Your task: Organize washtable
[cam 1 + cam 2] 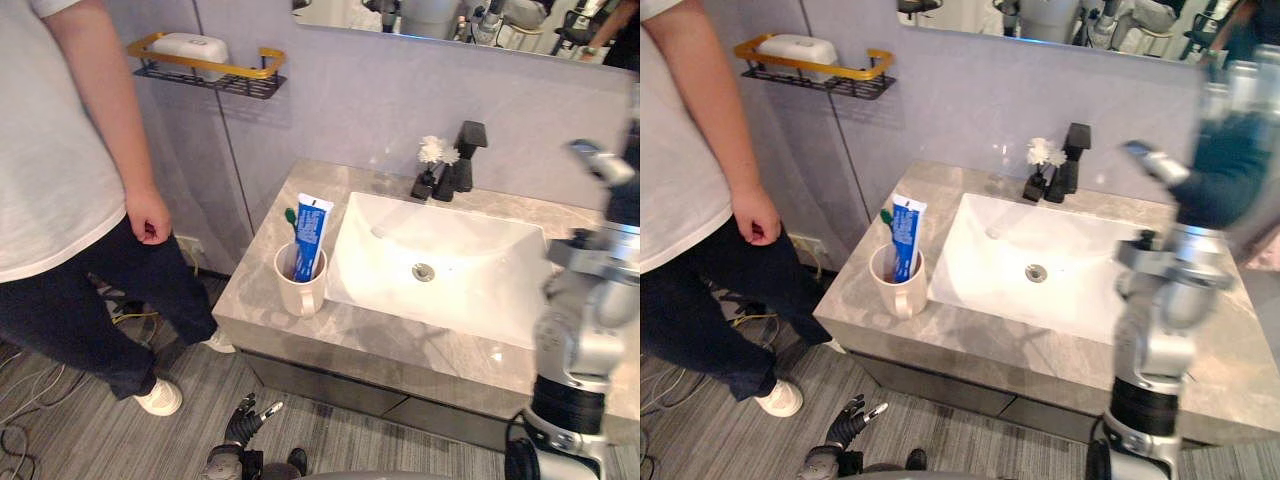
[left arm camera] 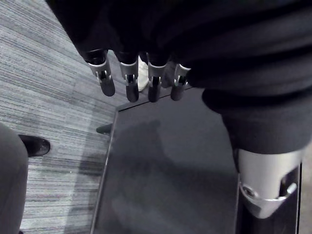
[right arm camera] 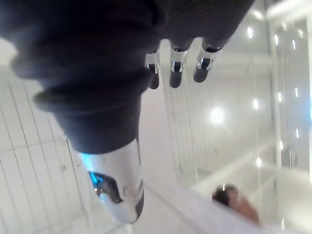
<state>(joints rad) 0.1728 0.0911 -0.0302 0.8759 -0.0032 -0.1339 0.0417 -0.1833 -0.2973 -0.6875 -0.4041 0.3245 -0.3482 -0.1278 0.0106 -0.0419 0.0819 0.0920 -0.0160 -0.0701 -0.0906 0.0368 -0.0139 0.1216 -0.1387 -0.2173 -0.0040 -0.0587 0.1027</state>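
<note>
One cream mug point(image 1: 300, 285) holds a blue toothpaste tube point(image 1: 311, 232) and green toothbrush point(image 1: 291, 215).

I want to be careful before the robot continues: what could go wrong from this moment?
The cup with the toothpaste tube stands near the left front edge of the counter; a clumsy reach might tip it off. A person stands close beside that end, and the left hand hangs low there; raising it could brush them. The right hand is raised over the counter's right side; lowering it carelessly may hit the faucet or the flower.
</note>
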